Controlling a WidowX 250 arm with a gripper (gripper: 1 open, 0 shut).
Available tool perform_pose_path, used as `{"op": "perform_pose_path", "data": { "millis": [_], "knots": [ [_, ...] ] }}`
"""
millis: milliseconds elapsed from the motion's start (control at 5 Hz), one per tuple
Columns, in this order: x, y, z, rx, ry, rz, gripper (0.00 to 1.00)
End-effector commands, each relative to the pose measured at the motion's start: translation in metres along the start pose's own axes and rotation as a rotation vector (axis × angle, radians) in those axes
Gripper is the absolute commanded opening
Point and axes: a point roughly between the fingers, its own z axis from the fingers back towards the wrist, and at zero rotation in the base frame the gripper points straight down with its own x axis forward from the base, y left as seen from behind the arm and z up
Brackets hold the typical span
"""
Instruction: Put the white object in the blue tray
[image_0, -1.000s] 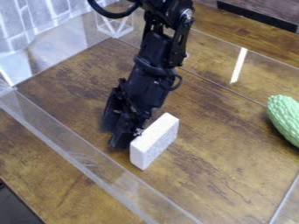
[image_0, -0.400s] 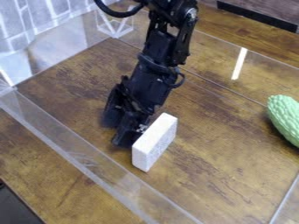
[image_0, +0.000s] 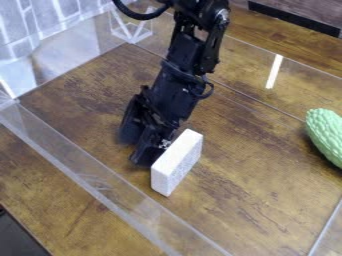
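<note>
The white object (image_0: 177, 162), a plain matte brick-shaped block, stands on its long edge on the wooden floor of a clear-walled box. My black gripper (image_0: 144, 136) comes down from the top of the view and sits just to the block's left, its near finger right beside the block's end. The jaws stand spread apart with nothing between them; the block lies outside them, free. No blue tray is in view.
A green bumpy oval object (image_0: 325, 135) lies at the right edge. Clear acrylic walls (image_0: 80, 175) ring the wooden surface, with a low front-left wall close to the gripper. A bright glare streak (image_0: 273, 72) marks the far wall.
The gripper has shifted slightly up and back from the block, its jaws staying spread. The white block has settled a touch to the right.
</note>
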Motion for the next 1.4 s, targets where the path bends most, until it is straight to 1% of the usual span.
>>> {"op": "perform_pose_path", "data": {
  "millis": [0,200,400,600,800,1000,1200],
  "knots": [
    [0.0049,0.0027,0.0087,0.022,-0.020,-0.001,0.00],
    [0.0051,0.0040,0.0096,0.023,-0.009,0.002,0.00],
    [0.0045,0.0052,0.0113,0.022,0.004,0.006,1.00],
    [0.0039,0.0065,0.0127,0.022,0.017,0.010,1.00],
    [0.0047,0.0082,0.0123,0.025,0.028,0.014,0.00],
    [0.0051,0.0101,0.0122,0.026,0.040,0.019,0.00],
    [0.0042,0.0118,0.0136,0.027,0.054,0.025,1.00]
  ]
}}
